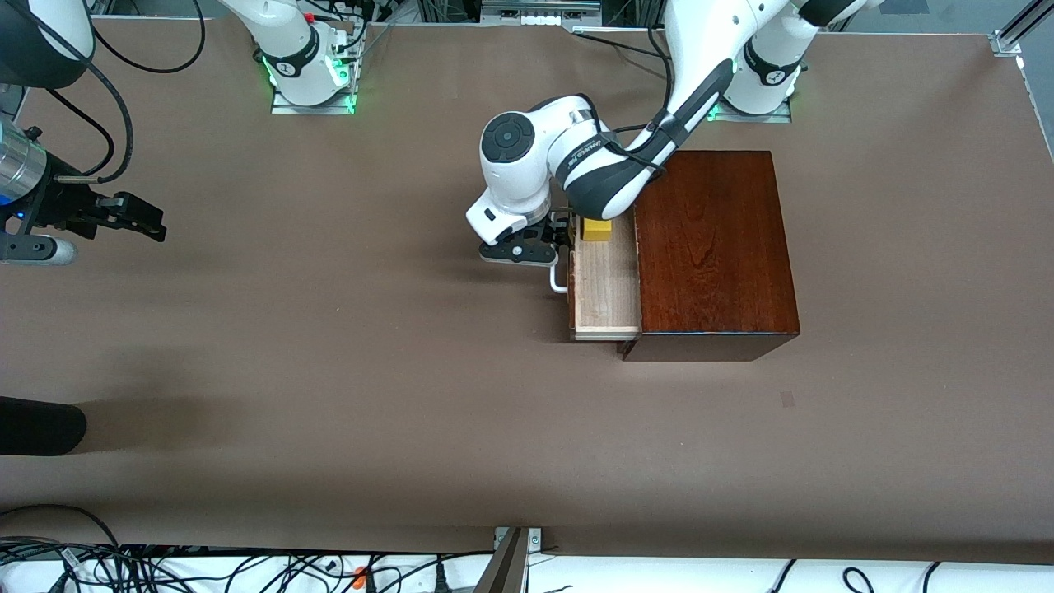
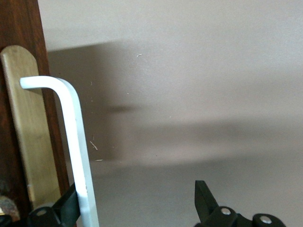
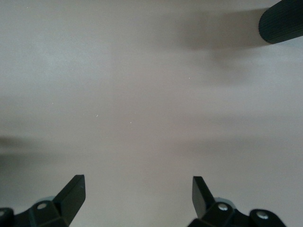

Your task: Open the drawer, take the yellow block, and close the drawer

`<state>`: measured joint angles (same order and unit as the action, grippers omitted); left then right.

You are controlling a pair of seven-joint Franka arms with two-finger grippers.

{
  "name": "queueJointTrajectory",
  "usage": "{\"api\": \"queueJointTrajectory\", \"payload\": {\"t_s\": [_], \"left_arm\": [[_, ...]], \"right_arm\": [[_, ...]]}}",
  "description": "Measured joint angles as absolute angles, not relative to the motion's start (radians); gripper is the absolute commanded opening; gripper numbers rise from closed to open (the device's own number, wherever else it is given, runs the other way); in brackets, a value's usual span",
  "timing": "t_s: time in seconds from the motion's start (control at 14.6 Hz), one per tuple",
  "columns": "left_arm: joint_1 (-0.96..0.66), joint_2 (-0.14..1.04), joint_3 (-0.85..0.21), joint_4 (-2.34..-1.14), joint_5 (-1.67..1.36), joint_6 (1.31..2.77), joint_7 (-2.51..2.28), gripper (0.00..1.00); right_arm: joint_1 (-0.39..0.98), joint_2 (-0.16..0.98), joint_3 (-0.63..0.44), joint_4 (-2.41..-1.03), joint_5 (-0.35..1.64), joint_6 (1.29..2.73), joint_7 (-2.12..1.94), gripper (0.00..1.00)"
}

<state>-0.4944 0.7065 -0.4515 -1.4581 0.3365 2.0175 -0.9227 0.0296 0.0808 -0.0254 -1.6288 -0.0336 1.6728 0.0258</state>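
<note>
Left end effector point(image 1: 550, 244) spread wide, 1 finger point(image 2: 66, 205) seemingly against drawer point(image 1: 608, 284) handle point(image 2: 75, 151).

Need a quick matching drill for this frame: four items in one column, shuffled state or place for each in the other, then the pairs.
Column 1
1. drawer
2. yellow block
3. left gripper
4. right gripper

Column 2
A. open over bare table toward the right arm's end, waiting
B. pulled partly out of the box
C. open at the handle, one finger beside the bar
D. lying in the pale tray

Pairs: 1-B, 2-D, 3-C, 4-A
</note>
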Motion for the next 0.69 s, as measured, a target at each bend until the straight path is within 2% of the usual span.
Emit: {"api": "queueJointTrajectory", "payload": {"t_s": [0.69], "left_arm": [[-0.507,0.718,-0.456,-1.428,0.331,2.025,-0.931,1.0]], "right_arm": [[0.03,0.075,-0.025,-1.619,-0.034,1.677,0.026,1.0]]}}
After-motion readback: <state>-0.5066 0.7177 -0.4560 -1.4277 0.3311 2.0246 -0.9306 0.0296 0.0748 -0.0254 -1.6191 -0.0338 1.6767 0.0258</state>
